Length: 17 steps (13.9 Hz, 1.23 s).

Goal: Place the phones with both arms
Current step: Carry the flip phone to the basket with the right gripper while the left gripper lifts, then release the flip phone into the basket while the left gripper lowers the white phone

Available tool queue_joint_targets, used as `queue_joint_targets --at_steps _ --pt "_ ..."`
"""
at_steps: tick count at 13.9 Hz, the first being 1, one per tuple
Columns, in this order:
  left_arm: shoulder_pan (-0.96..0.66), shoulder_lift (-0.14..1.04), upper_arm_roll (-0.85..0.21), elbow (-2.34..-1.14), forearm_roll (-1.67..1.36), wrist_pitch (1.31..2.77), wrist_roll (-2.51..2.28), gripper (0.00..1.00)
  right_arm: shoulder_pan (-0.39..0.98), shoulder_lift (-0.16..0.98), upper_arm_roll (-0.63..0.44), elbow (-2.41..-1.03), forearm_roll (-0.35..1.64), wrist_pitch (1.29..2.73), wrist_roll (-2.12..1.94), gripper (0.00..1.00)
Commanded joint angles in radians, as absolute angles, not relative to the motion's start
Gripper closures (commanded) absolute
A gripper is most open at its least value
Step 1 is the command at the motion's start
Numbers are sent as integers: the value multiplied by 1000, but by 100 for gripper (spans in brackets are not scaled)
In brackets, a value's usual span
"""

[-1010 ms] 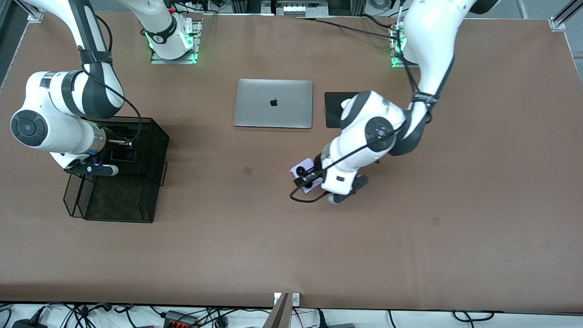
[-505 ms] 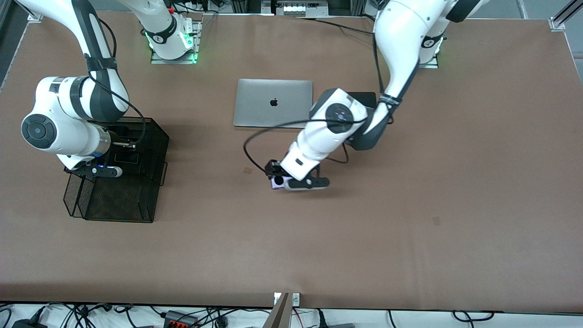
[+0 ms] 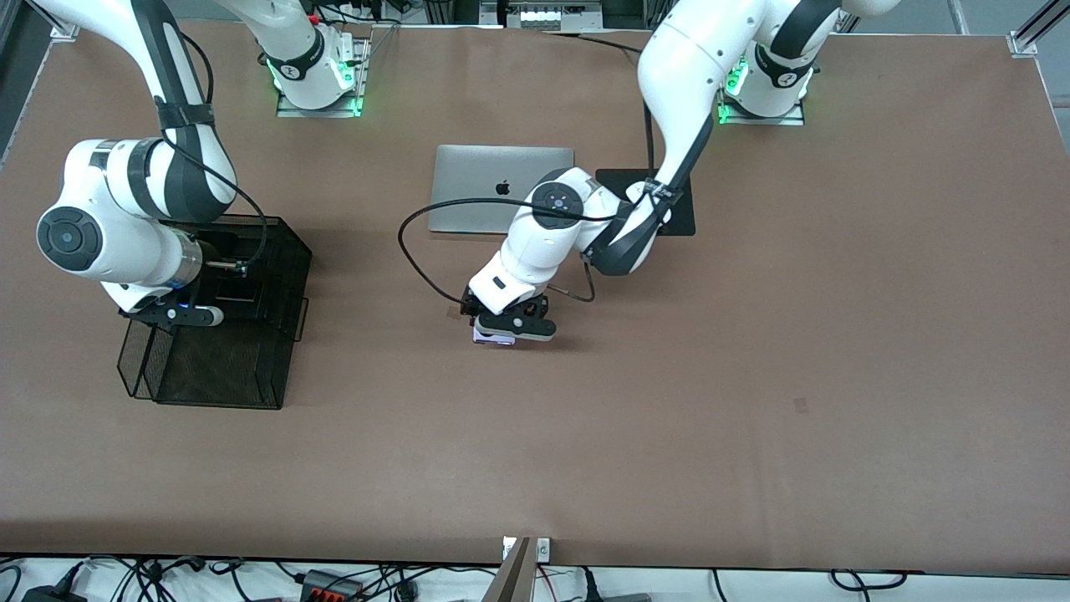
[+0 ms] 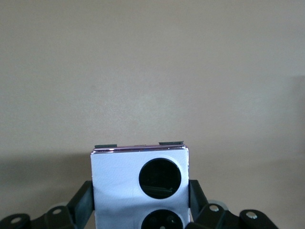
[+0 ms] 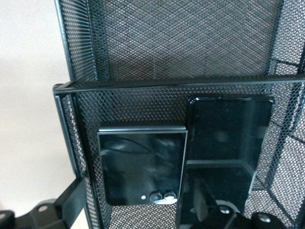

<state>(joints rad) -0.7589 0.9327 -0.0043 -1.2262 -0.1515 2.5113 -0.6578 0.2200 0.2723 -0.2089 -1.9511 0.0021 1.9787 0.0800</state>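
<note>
**third phone in carry, two already in the basket**

clock read on the front view, 12 at the arms' bases.

- left hand (image 3: 501, 329): over bare bench (image 3: 752, 418) near its middle, about 6 o'clock from the silver laptop (image 3: 501, 188). it pinches the lavender phone (image 4: 138, 186) by its two side edges, face with the black circles toward the wrist camera. whether the phone is clear of the bench i can't tell.
- right hand (image 5: 139, 193): over the black mesh basket (image 3: 276, 351) at the bench's 9 o'clock end, fingers (image 5: 76, 195) spread and holding nothing.
- long slim black phone (image 5: 228, 143) and squarish black phone (image 5: 140, 167) lie flat side by side in the basket's upper tier, edges touching or nearly so.

step, as i judge it: transport of the last phone, so the task is about two thirds done.

next move calls for: lowering the lavender phone to the bench right here and letting go of it. the right arm sits well away from the drop spot, so it needn't lift away first, or take the phone by handover. little free floor is left beside the two black phones.
</note>
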Motion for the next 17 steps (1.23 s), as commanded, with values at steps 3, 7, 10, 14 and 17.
queue_joint_targets --at_steps 3,7,10,14,17 --pt "-822 1032 80 -1109 -133 2499 -658 39 210 201 -199 -1951 5 1960 81 0" --pt "-825 1054 84 -1111 -133 2494 -690 39 206 166 -202 -1895 5 1927 71 0" --pt "-825 1069 86 -1111 -133 2500 -698 30 199 176 -202 -1787 -2 1905 60 0" --pt "-825 1074 94 -1111 -133 2507 -690 0 204 175 -201 -1688 -6 1902 57 0" --pt "-819 1069 94 -1109 -133 2505 -686 0 199 170 -202 -1646 -6 1882 31 0"
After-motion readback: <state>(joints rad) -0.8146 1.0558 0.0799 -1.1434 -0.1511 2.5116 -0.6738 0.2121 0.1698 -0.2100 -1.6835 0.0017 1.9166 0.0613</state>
